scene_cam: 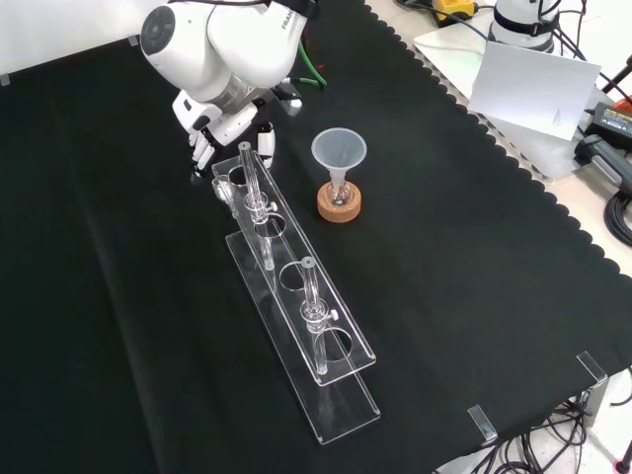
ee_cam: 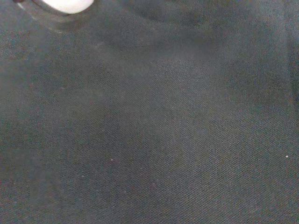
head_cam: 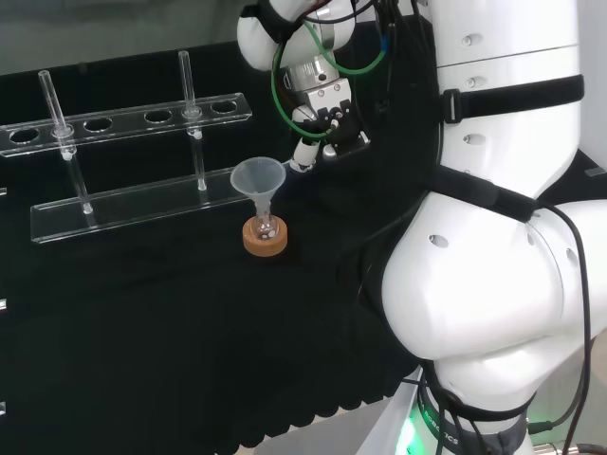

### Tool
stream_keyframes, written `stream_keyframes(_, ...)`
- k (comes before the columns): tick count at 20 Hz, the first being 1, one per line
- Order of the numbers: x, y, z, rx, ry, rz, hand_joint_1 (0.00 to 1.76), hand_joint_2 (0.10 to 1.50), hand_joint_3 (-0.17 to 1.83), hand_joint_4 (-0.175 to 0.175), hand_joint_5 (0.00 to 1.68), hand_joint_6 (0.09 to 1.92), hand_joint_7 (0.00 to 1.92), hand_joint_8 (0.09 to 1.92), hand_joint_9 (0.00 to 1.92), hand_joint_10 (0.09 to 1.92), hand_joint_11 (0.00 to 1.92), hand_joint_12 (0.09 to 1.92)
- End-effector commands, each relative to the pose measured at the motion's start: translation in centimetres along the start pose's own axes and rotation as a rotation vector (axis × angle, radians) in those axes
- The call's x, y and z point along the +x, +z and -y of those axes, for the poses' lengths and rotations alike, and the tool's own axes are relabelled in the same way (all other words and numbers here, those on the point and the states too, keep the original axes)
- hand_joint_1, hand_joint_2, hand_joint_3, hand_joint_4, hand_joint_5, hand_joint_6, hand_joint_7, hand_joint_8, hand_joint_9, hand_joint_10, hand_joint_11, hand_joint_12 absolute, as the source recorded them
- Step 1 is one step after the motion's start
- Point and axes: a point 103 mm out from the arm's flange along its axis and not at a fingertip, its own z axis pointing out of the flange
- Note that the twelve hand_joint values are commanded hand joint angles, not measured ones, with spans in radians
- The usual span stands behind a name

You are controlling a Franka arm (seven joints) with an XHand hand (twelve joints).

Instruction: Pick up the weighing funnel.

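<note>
Black cloth (head_cam: 142,332) bears the funnel (head_cam: 258,177), stem in a flask (head_cam: 265,227), hand (head_cam: 327,118) nearby.

The glossy white arm (head_cam: 493,284) has round, smooth links, with black straps (head_cam: 517,95) around them; thin green cables (head_cam: 276,81) loop beside its black and white hand (head_cam: 325,123).

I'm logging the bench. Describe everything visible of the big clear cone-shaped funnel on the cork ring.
The big clear cone-shaped funnel has a wide round mouth tapering to a narrow stem. It stands upright, mouth up, stem in a small clear flask on a tan cork ring. In the front view it stands right of the clear tube rack, apart; the black and white hand does not touch it.
</note>
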Motion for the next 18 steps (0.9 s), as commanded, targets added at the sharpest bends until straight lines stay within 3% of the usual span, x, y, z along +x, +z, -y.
stream_keyframes(1, -0.3, 1.0, -0.8, 0.004, 0.012, -0.005, 0.81, 0.73, 0.25, -0.04, 0.51, 0.09, 0.32, 0.72, 0.61, 0.59, 0.47, 1.28)
stream_keyframes(18, -1.0, 1.4, -2.2, -0.008, 0.031, -0.002, 0.81, 0.73, 0.29, -0.031, 0.58, 0.11, 0.35, 0.74, 0.63, 0.6, 0.48, 1.27)
